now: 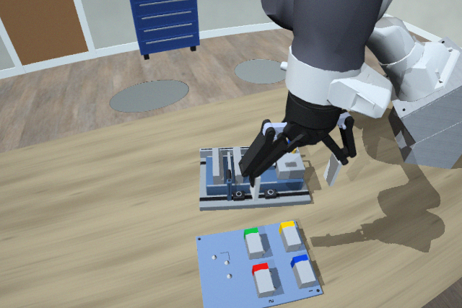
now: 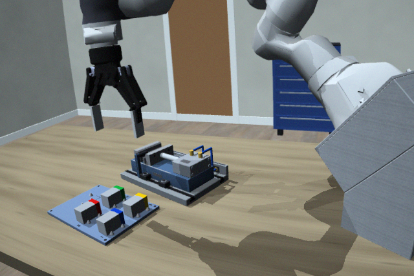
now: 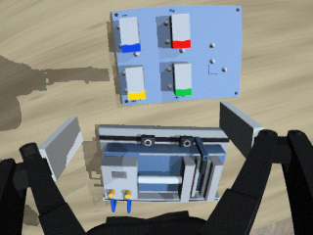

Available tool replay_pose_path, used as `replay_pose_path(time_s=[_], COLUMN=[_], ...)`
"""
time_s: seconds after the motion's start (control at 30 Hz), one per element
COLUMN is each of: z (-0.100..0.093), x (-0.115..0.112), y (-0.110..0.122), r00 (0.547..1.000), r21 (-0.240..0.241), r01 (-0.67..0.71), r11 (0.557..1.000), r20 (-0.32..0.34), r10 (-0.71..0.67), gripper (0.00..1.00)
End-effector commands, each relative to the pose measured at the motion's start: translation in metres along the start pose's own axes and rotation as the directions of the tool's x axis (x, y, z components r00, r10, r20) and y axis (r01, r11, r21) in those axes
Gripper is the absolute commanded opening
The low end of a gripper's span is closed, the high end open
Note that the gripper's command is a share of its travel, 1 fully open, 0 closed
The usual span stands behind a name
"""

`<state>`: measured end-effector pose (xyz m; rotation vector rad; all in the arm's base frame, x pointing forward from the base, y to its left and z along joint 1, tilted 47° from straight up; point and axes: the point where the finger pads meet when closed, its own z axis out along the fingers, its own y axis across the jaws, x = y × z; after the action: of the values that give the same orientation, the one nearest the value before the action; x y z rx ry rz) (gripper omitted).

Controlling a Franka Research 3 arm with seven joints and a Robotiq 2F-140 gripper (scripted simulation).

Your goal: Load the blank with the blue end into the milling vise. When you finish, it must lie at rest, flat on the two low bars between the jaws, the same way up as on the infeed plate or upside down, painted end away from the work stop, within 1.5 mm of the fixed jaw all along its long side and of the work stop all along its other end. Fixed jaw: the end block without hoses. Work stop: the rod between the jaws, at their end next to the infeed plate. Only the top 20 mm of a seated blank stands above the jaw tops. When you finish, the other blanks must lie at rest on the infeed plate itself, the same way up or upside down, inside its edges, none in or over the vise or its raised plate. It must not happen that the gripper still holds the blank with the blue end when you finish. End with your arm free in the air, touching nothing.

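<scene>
The black two-fingered hand hangs spread wide and holding nothing, well above the blue-and-grey milling vise on the pale wooden bench. The grey rectangular blank with the blue end lies flat on the light-blue infeed plate, in the corner farthest from the vise. Beside it on the plate lie the red-ended blank, the green-ended blank and the yellow-ended blank, all apart from each other. In the wrist view the vise sits between the two grey fingertips.
</scene>
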<state>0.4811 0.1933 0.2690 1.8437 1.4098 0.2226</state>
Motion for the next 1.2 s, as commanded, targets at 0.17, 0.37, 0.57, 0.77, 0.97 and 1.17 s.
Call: replay_pose_path(time_s=[0.17, 0.37, 0.57, 0.77, 0.97, 1.17], z=[0.0176, 0.0194, 0.0257, 0.0257, 0.0223, 0.0181], x=[0.0116, 0.009, 0.0145, 0.0145, 0.0133, 0.0132], y=[0.0029, 0.0018, 0.0041, 0.0041, 0.0032, 0.0041], r00=[0.999, 1.0, 0.999, 0.999, 1.0, 0.999], r21=[-0.009, -0.006, -0.009, -0.009, -0.008, -0.009], r01=[-0.015, -0.004, -0.015, -0.015, -0.009, -0.015], r11=[1.0, 1.0, 1.0, 1.0, 1.0, 1.0], r20=[-0.029, -0.019, -0.029, -0.029, -0.026, -0.029], r10=[0.015, 0.004, 0.015, 0.015, 0.009, 0.015], gripper=[1.0, 1.0, 1.0, 1.0, 1.0, 1.0])
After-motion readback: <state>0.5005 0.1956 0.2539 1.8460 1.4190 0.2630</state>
